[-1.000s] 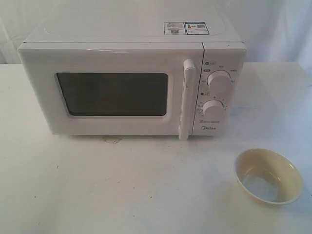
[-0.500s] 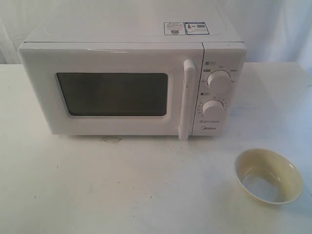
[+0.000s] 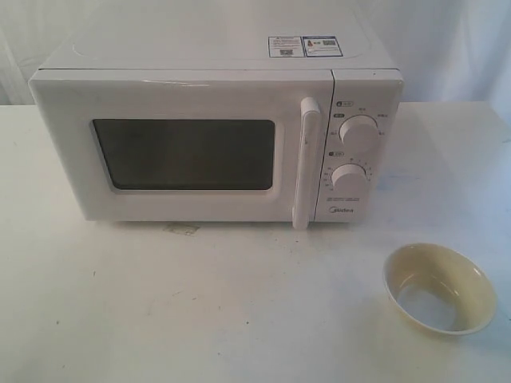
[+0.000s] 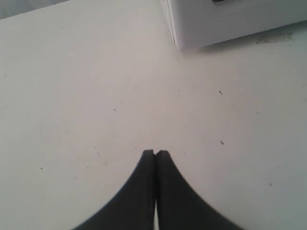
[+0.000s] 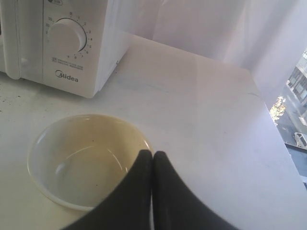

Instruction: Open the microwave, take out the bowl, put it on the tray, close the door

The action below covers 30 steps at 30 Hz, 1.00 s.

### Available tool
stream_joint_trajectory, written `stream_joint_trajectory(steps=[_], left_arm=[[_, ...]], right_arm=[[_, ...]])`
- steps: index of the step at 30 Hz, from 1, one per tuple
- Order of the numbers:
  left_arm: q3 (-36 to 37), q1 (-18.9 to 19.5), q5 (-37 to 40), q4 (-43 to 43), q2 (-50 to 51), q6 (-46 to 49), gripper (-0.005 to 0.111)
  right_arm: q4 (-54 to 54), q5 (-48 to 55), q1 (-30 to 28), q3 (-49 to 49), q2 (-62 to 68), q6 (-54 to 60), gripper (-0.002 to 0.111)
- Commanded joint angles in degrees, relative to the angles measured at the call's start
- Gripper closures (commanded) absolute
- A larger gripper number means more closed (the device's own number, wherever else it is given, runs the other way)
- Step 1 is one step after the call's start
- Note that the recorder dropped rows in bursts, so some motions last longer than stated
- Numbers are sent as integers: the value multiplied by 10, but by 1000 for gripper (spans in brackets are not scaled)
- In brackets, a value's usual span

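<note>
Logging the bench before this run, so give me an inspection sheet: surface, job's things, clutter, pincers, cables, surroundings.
Surface: white table, dark specks, one scuffed patch before the microwave.
Job's things: microwave upright, door shut; bowl empty, on the table outside it; tray, nothing seen.
Clutter: nothing seen.
Pincers: left pincer shut over bare table; right pincer shut above the bowl's rim.
Cables: nothing seen.
Surroundings: white curtain behind; window in the right wrist view.
</note>
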State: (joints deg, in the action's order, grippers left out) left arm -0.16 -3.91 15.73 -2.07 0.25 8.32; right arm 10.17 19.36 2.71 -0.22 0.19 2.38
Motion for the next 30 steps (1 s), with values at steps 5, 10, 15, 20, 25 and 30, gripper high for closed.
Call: stream_joint_trajectory(steps=[5, 10, 15, 20, 25, 30], left_arm=[[2, -2, -4, 6, -3, -38, 107], [2, -2, -4, 91, -3, -38, 107], [2, -2, -7, 117, -3, -36, 107], [2, -2, -7, 67, -3, -36, 107], [2, -2, -8, 0, -3, -36, 107], [2, -2, -9, -1, -3, -36, 107]], right_arm=[[0, -1, -4, 2, -2, -3, 108], [0, -1, -4, 2, -2, -3, 108], [0, -1, -4, 2, -2, -3, 108], [0, -1, -4, 2, -2, -3, 108], [0, -1, -4, 2, -2, -3, 108], [0, -1, -4, 2, -2, -3, 108]])
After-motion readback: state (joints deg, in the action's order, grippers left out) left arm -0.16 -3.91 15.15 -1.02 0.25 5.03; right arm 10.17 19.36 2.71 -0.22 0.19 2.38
